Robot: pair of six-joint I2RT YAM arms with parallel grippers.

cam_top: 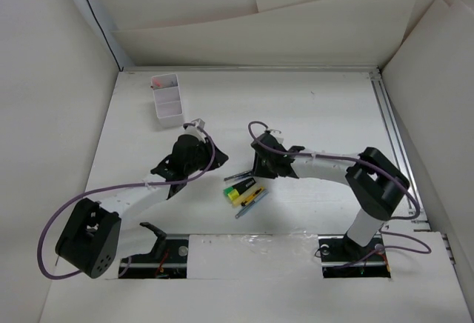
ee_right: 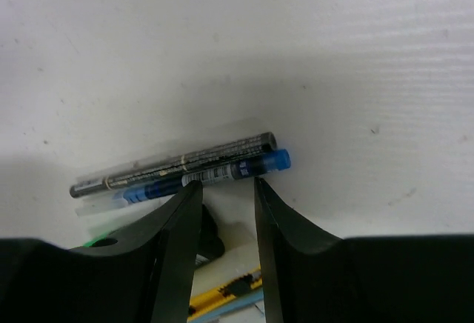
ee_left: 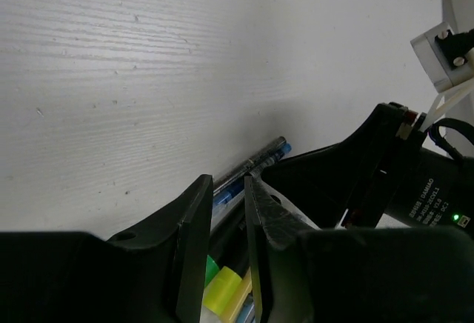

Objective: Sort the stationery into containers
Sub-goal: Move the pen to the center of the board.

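Observation:
The stationery lies in a small pile (cam_top: 243, 192) at the table's middle front: a green and a yellow highlighter (cam_top: 237, 192), both with black parts, and several thin pens. My right gripper (cam_top: 261, 169) hangs open just above the pile. In its wrist view the tips (ee_right: 227, 184) stop beside a blue pen (ee_right: 215, 169) and a grey pen (ee_right: 185, 160), with nothing between the jaws. My left gripper (cam_top: 198, 158) is left of the pile. Its jaws (ee_left: 226, 182) stand a narrow gap apart and empty, and the highlighters show beyond them. The white divided container (cam_top: 169, 104) stands at the back left.
Something small and red (cam_top: 159, 84) sits in the container's far compartment. White boards wall in the table on three sides, and a metal rail (cam_top: 390, 141) runs along the right edge. The right arm's black housing (ee_left: 385, 182) fills the right of the left wrist view.

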